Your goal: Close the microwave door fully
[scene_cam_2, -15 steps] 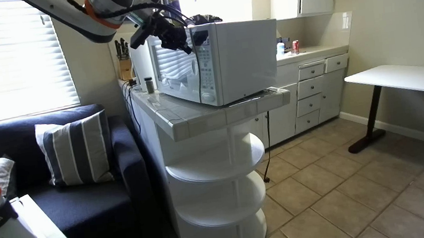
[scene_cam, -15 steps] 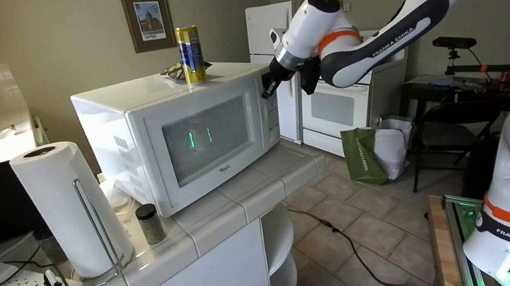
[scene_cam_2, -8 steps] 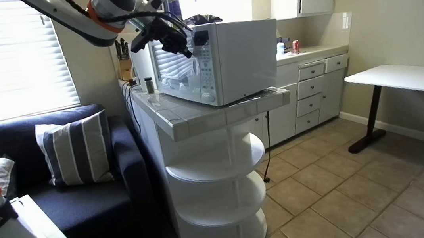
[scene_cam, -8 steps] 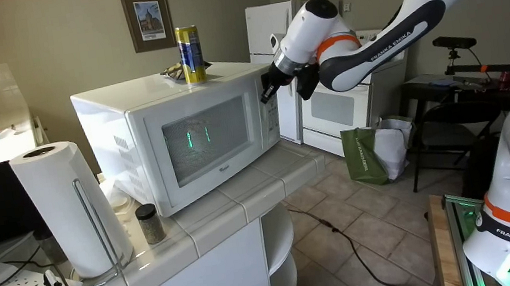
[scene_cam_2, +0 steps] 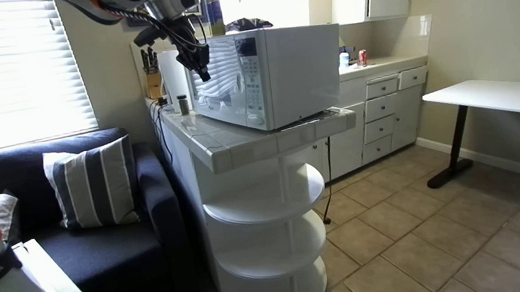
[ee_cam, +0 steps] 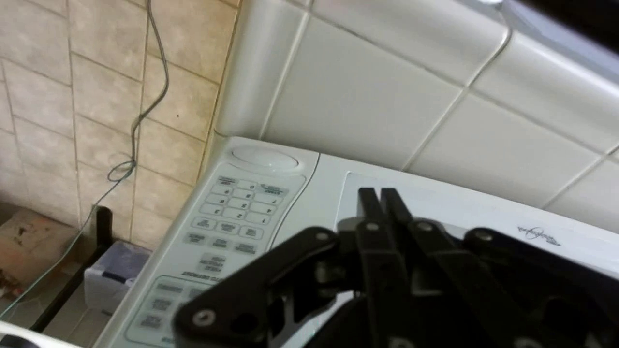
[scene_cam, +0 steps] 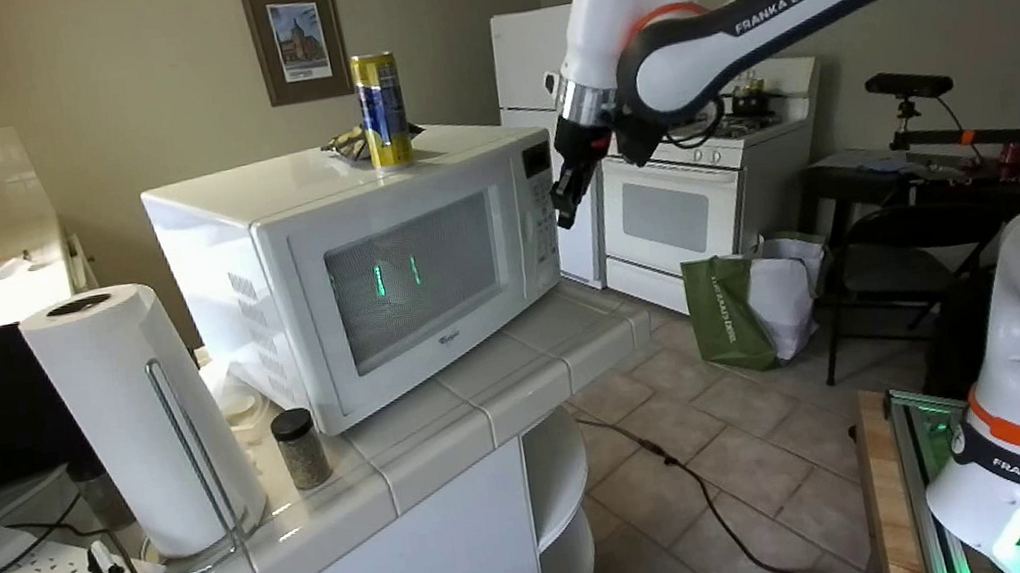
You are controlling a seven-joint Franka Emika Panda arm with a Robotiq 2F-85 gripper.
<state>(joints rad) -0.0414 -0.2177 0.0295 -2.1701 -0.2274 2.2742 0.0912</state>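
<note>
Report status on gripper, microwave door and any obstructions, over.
Gripper shut, no contact seen. Microwave door looks flush with control panel, likely closed. Nothing visible caught between them.

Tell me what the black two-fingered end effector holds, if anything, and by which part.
Nothing is held: the black two-fingered end effector is closed but for a thin, empty gap at its tips.

From the wrist, the hand partly hides the microwave door.
</note>
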